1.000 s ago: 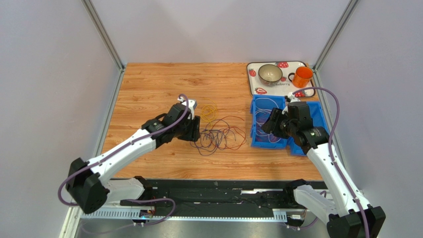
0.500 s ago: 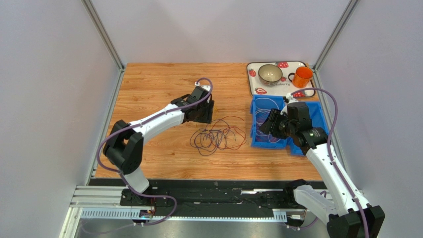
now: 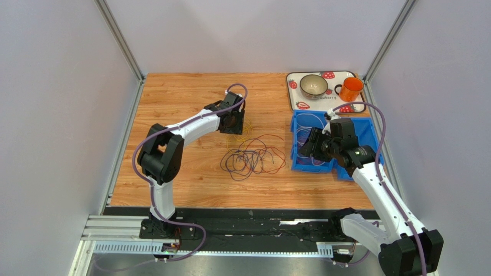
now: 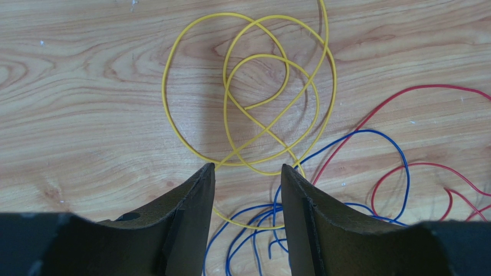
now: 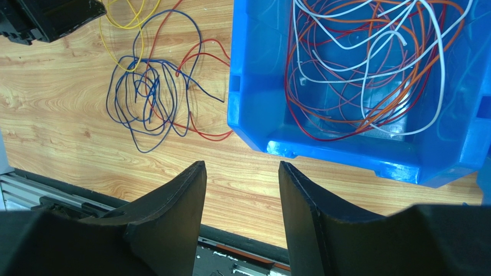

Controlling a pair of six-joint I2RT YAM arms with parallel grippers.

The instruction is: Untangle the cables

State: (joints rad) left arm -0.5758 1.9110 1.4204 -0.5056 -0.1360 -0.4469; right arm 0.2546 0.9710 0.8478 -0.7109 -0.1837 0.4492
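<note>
The wooden table (image 3: 173, 115) holds the work; the left arm (image 3: 190, 123) has swung in the last second from the tangle's left flank to its far side, elbow folded back toward the base; the right arm (image 3: 374, 184) has barely shifted and hangs over the near-left corner of the blue bin (image 3: 369, 129). The tangle of blue and red cables (image 3: 253, 158) lies mid-table much where it lay a second ago, so nothing has been pulled free in that time. White and orange-red cables (image 5: 369, 69) sit coiled inside the bin, apparently sorted already. The yellow cable (image 4: 163, 86) rests on the wood in overlapping loops at the tangle's far-left edge, one strand trailing down among the blue ones. The left gripper (image 4: 248, 169) now points down over it with jaws apart and nothing between them; the move reads as lining up to pick the yellow one next. The right gripper (image 5: 242, 167) is likewise spread and empty.
</note>
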